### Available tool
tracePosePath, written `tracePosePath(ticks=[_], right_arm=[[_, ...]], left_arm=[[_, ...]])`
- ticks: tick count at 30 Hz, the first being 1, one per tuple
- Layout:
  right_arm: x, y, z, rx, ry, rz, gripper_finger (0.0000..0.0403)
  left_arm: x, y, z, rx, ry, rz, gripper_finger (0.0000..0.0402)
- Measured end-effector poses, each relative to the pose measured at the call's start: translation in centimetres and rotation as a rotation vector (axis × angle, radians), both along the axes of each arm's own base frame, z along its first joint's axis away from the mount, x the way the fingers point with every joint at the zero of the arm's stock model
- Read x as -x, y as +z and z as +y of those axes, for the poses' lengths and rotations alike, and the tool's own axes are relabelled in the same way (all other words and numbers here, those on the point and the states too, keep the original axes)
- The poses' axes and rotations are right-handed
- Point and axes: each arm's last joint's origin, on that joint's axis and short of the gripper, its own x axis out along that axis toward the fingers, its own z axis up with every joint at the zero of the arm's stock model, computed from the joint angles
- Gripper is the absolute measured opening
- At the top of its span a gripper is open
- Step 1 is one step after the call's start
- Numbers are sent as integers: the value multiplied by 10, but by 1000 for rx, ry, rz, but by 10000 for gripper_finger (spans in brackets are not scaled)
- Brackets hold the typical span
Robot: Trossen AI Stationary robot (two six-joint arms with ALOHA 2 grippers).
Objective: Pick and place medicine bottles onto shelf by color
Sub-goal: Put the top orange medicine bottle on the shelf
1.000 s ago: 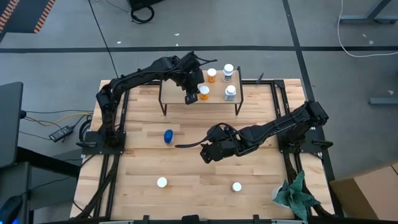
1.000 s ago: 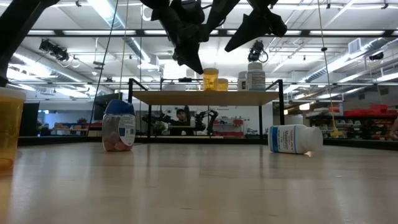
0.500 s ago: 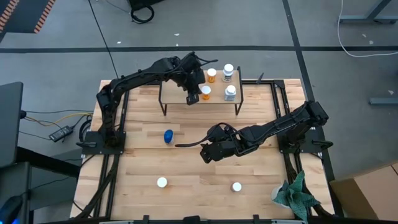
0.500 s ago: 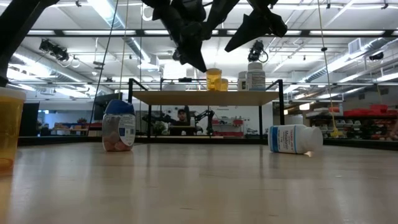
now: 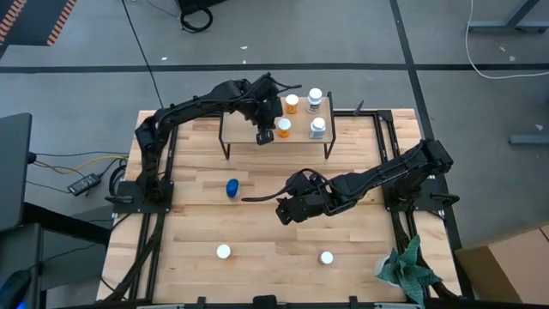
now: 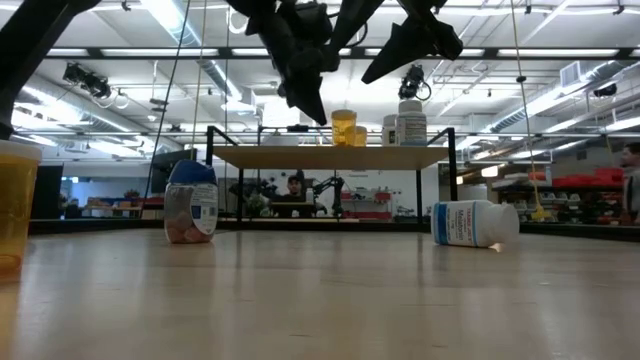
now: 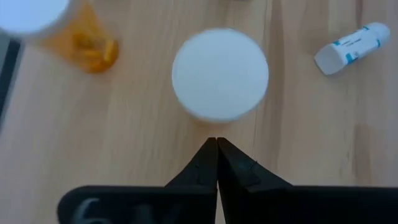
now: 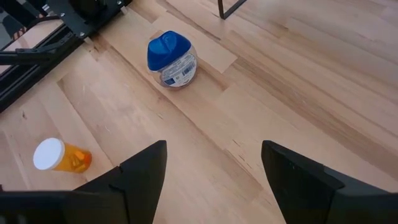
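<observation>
The shelf stands at the table's far side. On it stand two orange bottles and two white bottles. My left gripper is shut over the shelf, its tips just left of the nearer orange bottle. My right gripper hangs open above the table's middle with nothing between its fingers. A blue-topped bottle stands on the table. An orange bottle stands near the front edge, and a white bottle lies on its side near the table's middle. My left gripper's shut fingertips slant down beside the white cap of the nearer orange bottle on the shelf. Whether they touch the cap I cannot tell.
A green cloth lies at the table's near right corner. The shelf's thin black legs stand on the tabletop. Beyond the table a person shows under the shelf, and another at the right edge.
</observation>
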Motion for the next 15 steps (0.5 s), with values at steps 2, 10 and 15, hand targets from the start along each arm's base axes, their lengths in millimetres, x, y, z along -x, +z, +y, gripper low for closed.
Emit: tracePosePath(ticks=[2, 10, 15], right_arm=[[0, 0, 0, -1, 0, 0, 271], [-1, 0, 0, -11, 3, -6, 271], [-1, 0, 0, -11, 3, -6, 271]], left_arm=[[-3, -3, -1, -2, -15, 3, 8], [-12, -12, -5, 2, -32, 6, 11], [-15, -13, -4, 0, -26, -7, 5]])
